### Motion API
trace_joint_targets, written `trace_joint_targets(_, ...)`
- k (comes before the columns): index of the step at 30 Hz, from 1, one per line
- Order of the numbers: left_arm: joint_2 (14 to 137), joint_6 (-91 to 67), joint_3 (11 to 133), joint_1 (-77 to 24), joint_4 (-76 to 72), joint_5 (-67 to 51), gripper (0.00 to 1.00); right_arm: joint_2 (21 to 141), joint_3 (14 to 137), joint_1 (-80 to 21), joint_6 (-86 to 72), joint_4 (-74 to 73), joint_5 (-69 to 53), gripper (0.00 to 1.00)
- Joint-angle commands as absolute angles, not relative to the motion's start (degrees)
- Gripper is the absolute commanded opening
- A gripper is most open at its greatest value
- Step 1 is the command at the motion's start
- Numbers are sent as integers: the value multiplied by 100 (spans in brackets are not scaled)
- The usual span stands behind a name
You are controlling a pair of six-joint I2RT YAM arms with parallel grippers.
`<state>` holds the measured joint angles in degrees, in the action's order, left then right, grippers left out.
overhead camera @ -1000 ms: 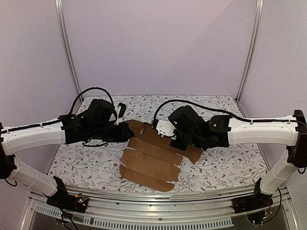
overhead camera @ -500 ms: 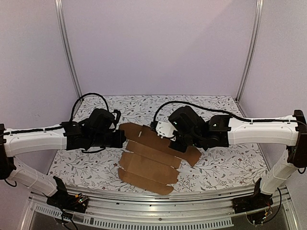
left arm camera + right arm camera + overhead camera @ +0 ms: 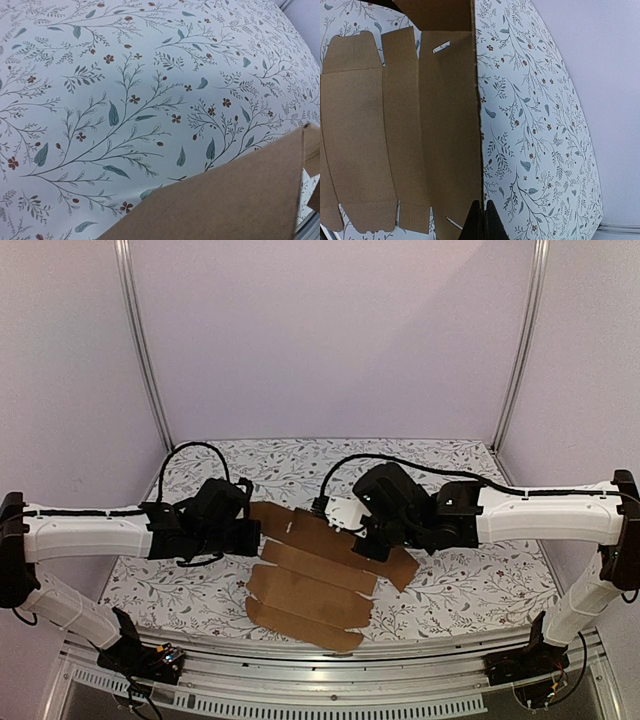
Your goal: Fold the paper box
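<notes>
The paper box (image 3: 315,585) is a flat brown die-cut sheet lying mid-table, with creased panels and notched flaps. In the right wrist view the paper box (image 3: 435,125) stretches away, and my right gripper (image 3: 480,220) is shut on its far long edge near the right end. From above, that right gripper (image 3: 385,548) sits over the sheet's far right corner. My left gripper (image 3: 252,537) meets the sheet's left flap. In the left wrist view a raised cardboard flap (image 3: 240,200) covers the fingers, so I cannot tell whether they pinch it.
The flowered tablecloth (image 3: 180,585) covers the table. Pale walls and two metal posts (image 3: 140,340) close in the back and sides. A metal rail (image 3: 320,665) runs along the near edge, with both arm bases behind it.
The left arm has dropped lower and drawn back to the left. The sheet has slid slightly toward the near edge. The right gripper has barely shifted.
</notes>
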<state>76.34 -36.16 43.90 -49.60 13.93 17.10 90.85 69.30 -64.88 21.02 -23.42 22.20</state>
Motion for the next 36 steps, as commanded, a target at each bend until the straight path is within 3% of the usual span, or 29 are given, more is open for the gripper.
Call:
trace_joint_targets(1,7805,-3532,4240,-4966,1246,1807,0,8886,6867,-6516,1987,-2187,2112,0)
trace_joint_targets(24,7911,-3685,4105,-5010,1100,1234,0,8901,7124,-6478,1477,-2314,2190,0)
trace_joint_targets(36,6627,-3579,4149,-5010,1812,2055,0,9035,7144,-6461,1503,-2552,2327,0)
